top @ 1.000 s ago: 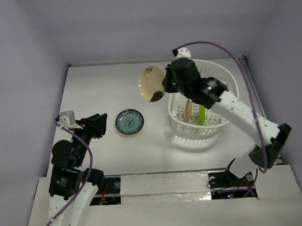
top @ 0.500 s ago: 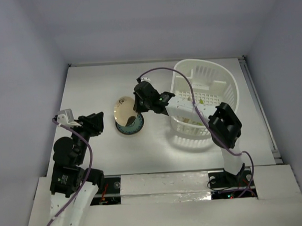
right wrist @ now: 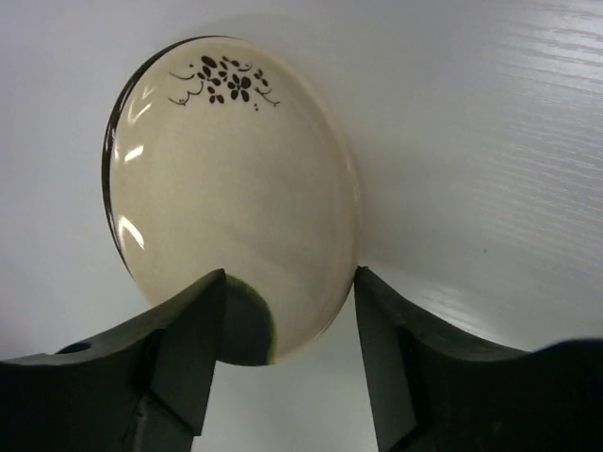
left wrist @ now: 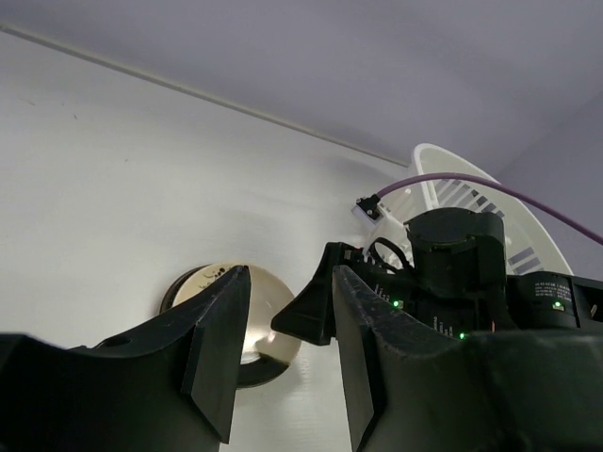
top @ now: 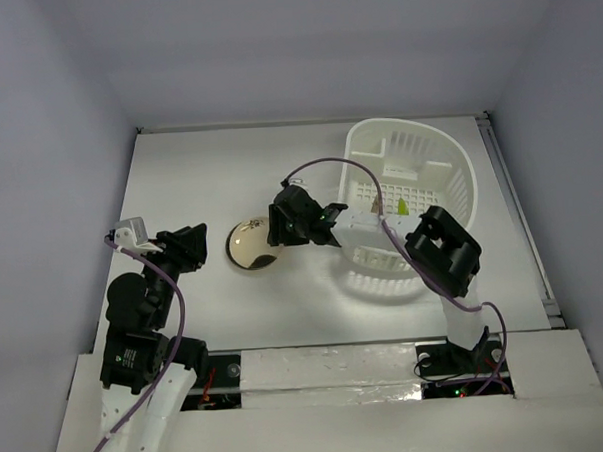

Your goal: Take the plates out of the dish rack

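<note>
Two fingers of the right gripper (right wrist: 289, 282) stand spread, one on either side of the near edge of the cream plate (right wrist: 236, 188). They are not pinching it. The plate lies face up on the blue-green plate, a little to the left of the rack (top: 465, 174) and clear of its wall.

Farther left of the rack, the left gripper (left wrist: 287, 278) hangs partly open with nothing between its fingers, pointing toward the cream plate.

Inside the rack a green plate (top: 403, 207) stands on edge. Any others are too hidden by the arm to make out.

The set-down of the cream plate looks about finished. The next move would be to lift the right gripper straight off without nudging the plate. It would then swing back over the rack, come down on the upright green plate's rim and close there.
</note>
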